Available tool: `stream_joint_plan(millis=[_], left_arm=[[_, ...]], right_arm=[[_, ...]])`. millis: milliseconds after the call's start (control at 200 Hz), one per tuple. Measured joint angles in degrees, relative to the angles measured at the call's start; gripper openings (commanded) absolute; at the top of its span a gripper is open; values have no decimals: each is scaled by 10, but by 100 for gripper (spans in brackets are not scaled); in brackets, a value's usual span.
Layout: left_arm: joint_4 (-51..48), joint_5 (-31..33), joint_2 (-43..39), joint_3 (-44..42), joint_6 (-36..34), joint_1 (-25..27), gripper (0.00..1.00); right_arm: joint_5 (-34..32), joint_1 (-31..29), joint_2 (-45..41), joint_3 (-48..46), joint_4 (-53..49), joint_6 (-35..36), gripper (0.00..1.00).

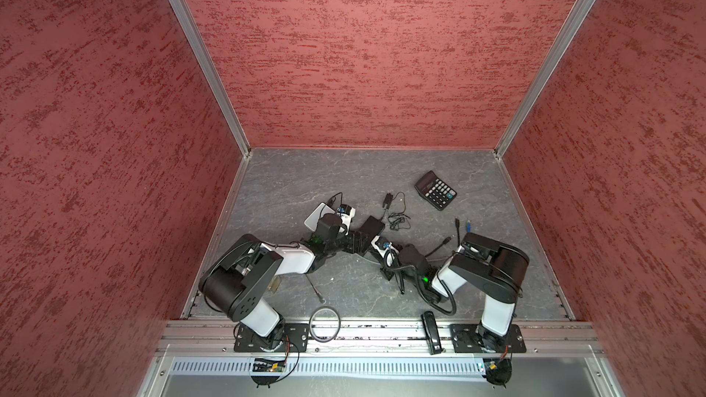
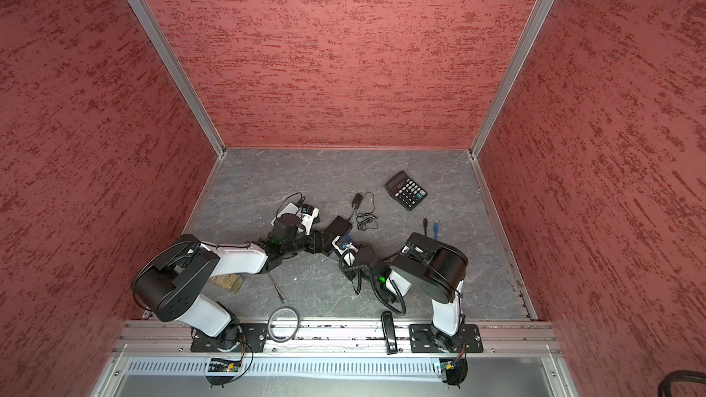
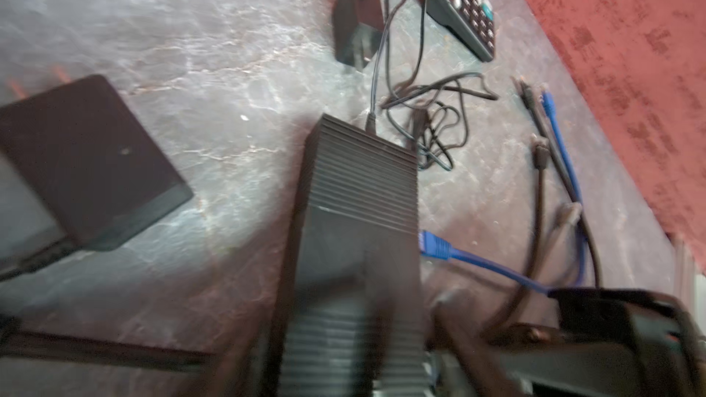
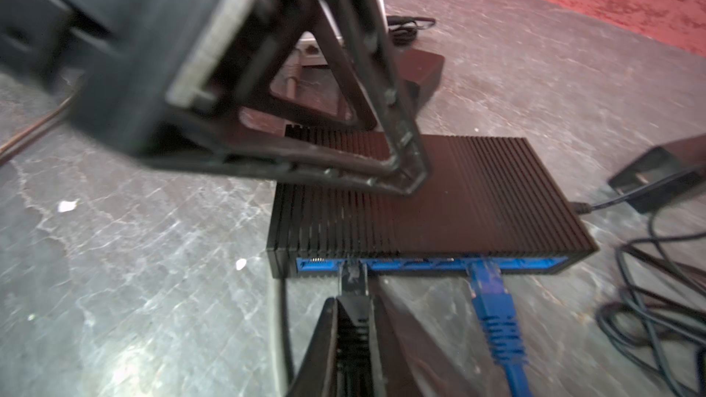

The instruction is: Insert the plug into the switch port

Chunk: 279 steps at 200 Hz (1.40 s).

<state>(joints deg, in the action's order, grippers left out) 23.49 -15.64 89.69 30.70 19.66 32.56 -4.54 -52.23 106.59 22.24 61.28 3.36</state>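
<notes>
The switch (image 4: 477, 200) is a black ribbed box with a blue port face; it also shows in a top view (image 1: 373, 225) and in the left wrist view (image 3: 363, 185). My right gripper (image 4: 353, 313) is shut on a black plug (image 4: 352, 322). The plug's clear tip sits at a port near the left end of the blue face. A blue plug (image 4: 491, 299) is seated in a port further right. My left gripper (image 3: 355, 299) is blurred and stands open astride the switch. One of its fingers (image 4: 397, 162) hovers over the ribbed top.
A power adapter (image 1: 387, 200) with a tangled cord lies beyond the switch, and a calculator (image 1: 435, 189) at the back right. Loose black and blue cable ends (image 1: 468, 226) lie by the right arm. A flat black box (image 3: 88, 158) lies beside the switch. A stapler (image 1: 431, 332) rests on the front rail.
</notes>
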Motion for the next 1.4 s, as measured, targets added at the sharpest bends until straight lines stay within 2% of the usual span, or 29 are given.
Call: stream_joint_plan(millis=[230,386,496,806,902,927,942,1162,1398], left_arm=[[-76,-7,-43,49,-23,-44,100],[-119,9,-99,69,-42,-66,100],[-144,21,-139,71,-52,-86,100],[-218,56,-264,34,-67,-149,100],[-252,69,-306,32,-76,-175,100],[-260,72,-318,32,-78,-185,100],[-264,73,-324,32,-80,-190,100],[-298,86,-376,22,-97,-282,100],[-276,82,-326,-11,-117,-342,100]], right_arm=[[-21,0,-9,0,-16,-12,14],[-29,3,-38,0,-56,-16,43],[-34,4,-69,6,-94,-20,55],[-24,30,-200,30,-228,-44,71],[-4,69,-263,50,-285,-56,83],[2,82,-278,57,-300,-60,95],[7,92,-289,64,-311,-64,98],[26,200,-370,143,-424,-53,99],[30,306,-369,144,-469,-7,99]])
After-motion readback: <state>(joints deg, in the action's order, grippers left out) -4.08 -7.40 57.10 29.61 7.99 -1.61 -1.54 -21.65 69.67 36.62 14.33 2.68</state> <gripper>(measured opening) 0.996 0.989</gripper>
